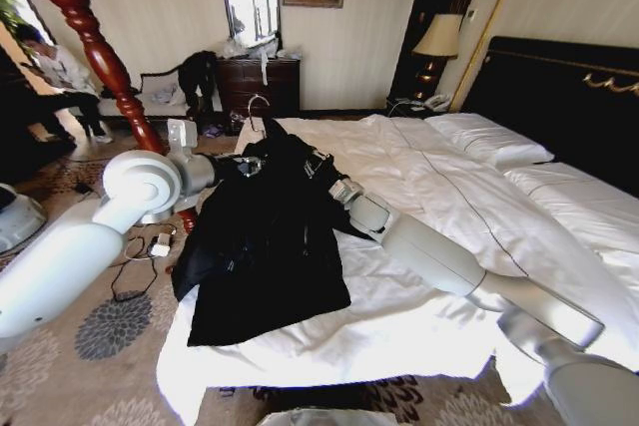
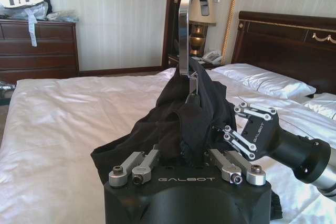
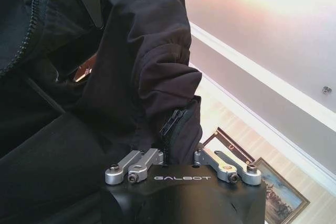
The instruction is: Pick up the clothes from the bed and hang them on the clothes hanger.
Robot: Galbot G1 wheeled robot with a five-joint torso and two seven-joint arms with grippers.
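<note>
pickup stage in progress, hanging stage not yet begun. black coat [image 1: 265,246] bunched and raised at its collar end, lower part draped on the white duvet of the bed [image 1: 419,326] near the foot-side edge and hanging slightly over it. metal hook [image 2: 188,27] protruding upright from the gathered collar fabric, as in the left wrist view. left gripper [image 2: 185,167] positioned at the collar end from the floor side, jaws closed on a fold of the coat, fabric pinched between the linkages. right gripper [image 3: 180,162] reaching in from the bed side, jaws closed on coat fabric beside a zipper [image 3: 172,123], sleeve material bulging above. in the head view, both arms converging on the upper part of the garment, right gripper [image 1: 342,190] pressed against the cloth just beside the collar. wooden coat stand [image 1: 95,47] upright on the floor at the left of the bed, well apart from the lifted collar, pegs bare as far as visible. remaining, as judged: complete lift of the coat clear of the duvet, transfer toward the coat stand, engagement of the hook or collar over a peg, release. risk to note: trailing hem likely to drag across the bed during transfer.
</note>
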